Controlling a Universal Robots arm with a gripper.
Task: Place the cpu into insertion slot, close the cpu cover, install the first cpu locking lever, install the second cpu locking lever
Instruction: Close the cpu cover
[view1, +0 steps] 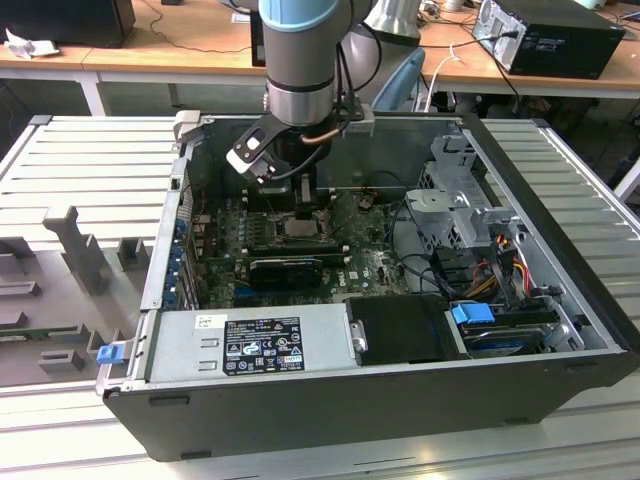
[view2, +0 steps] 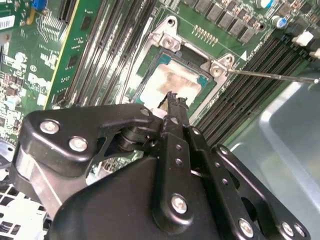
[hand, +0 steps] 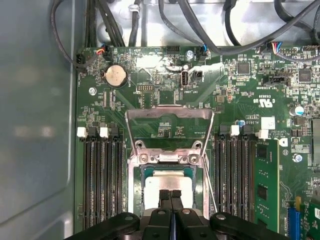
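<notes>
In the first wrist view my gripper has its fingers pressed together with nothing between them, tips just above the cpu. The cpu lies flat in the socket. Beyond it, the cover is swung open over the board.

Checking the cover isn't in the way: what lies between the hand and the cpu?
Nothing: in the first wrist view the hand sits directly over the bare cpu, with the cpu cover swung open beyond it.
</notes>
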